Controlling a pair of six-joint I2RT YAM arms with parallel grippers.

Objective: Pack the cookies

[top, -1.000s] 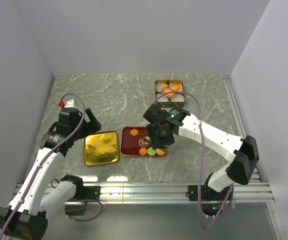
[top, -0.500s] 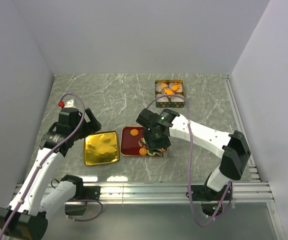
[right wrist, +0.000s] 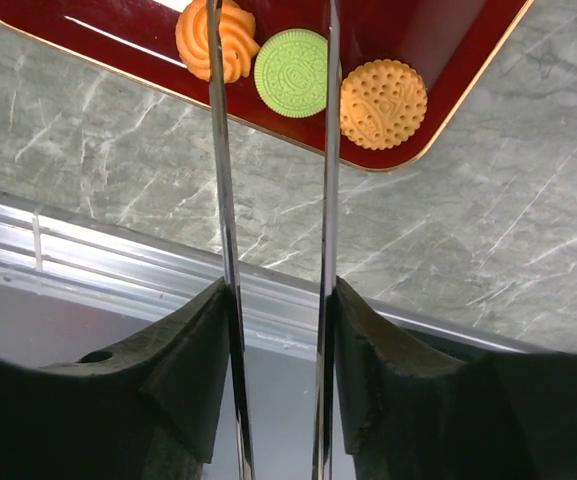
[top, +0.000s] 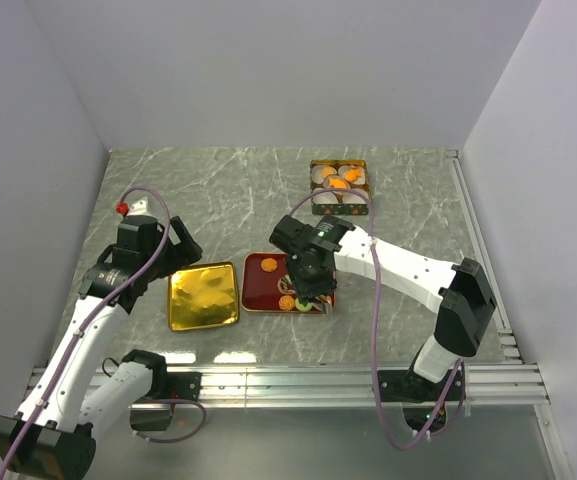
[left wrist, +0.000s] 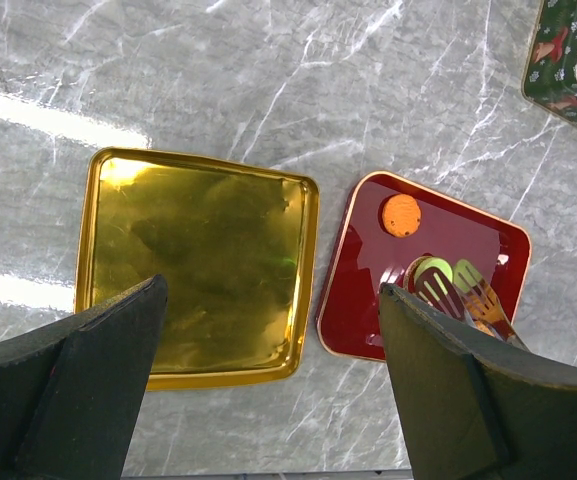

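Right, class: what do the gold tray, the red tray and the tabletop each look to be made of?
Gold tray: likely thin metal or foil-coated, mirror-shiny, reflecting the lights. Red tray: glossy lacquered plastic or metal, gold-edged, with sharp highlights. Tabletop: grey marble-look, white veins; possibly printed laminate.

surface: grey marble table (top: 218, 190) | on it: gold tray (top: 204, 296), red tray (top: 254, 288) just beside, green box (left wrist: 556, 60) farther back

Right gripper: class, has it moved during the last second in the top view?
Yes. The right gripper has shifted left and toward the red tray's near edge, down over the cookies there.
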